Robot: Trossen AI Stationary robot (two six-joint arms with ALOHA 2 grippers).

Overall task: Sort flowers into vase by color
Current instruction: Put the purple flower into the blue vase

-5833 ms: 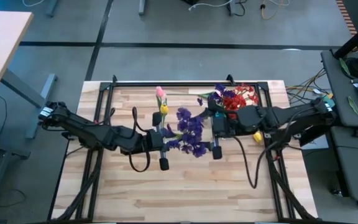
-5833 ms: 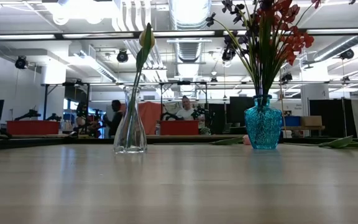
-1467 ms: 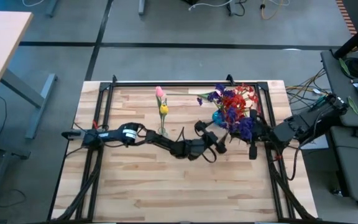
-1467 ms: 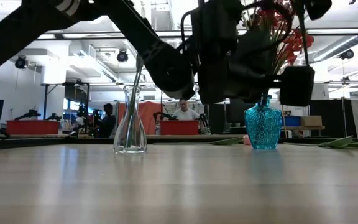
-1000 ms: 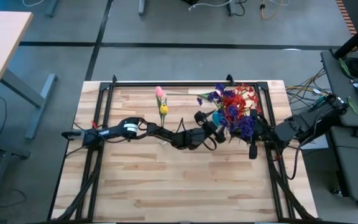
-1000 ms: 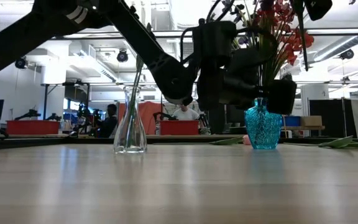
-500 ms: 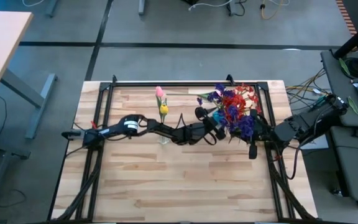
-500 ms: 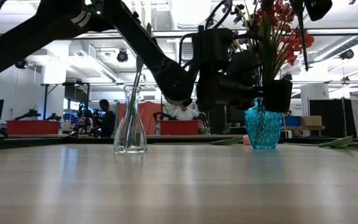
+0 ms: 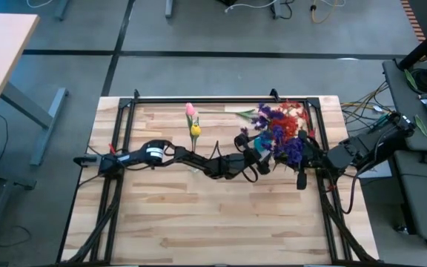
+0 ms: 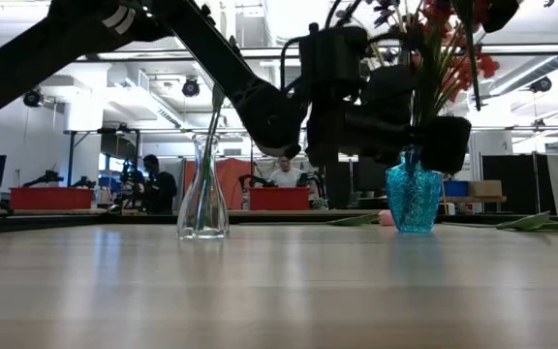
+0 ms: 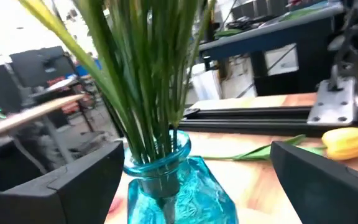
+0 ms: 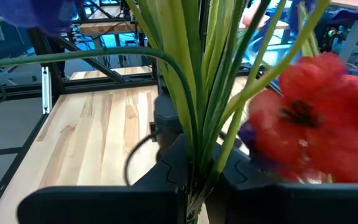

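Red and purple flowers (image 9: 280, 130) stand in the blue vase (image 10: 413, 199). Pink and yellow tulips (image 9: 193, 120) stand in the clear vase (image 10: 202, 199).

Wooden worktop (image 9: 199, 215) on a grey floor (image 9: 73, 30); people (image 10: 153, 184) sit in the room behind.
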